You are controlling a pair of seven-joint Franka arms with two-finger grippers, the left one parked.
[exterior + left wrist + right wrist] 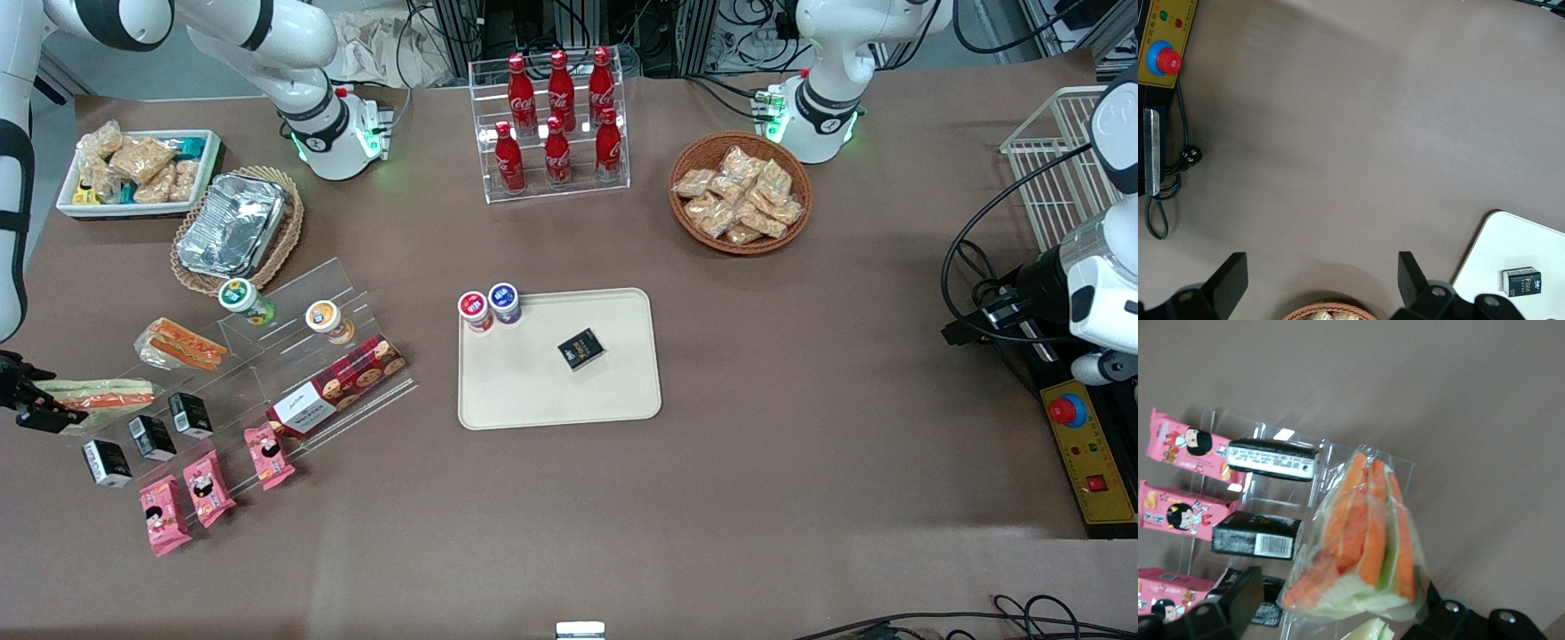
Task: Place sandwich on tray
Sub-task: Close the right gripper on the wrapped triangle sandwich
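Sandwich (1361, 543) sits between my open gripper (40, 411) fingers at the working arm's table end, on the acrylic rack (267, 356); tray (622, 404) lies well apart toward the parked arm.

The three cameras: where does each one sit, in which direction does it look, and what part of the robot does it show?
Front view: high, looking down on the table; shows both arms, the gripper at the sandwich and the tray.
Right wrist view: on the working arm, facing the sandwich between the gripper fingers.
Left wrist view: on the parked arm, facing bare table and a tray corner; its own fingers show.
Shared: sandwich; tray.
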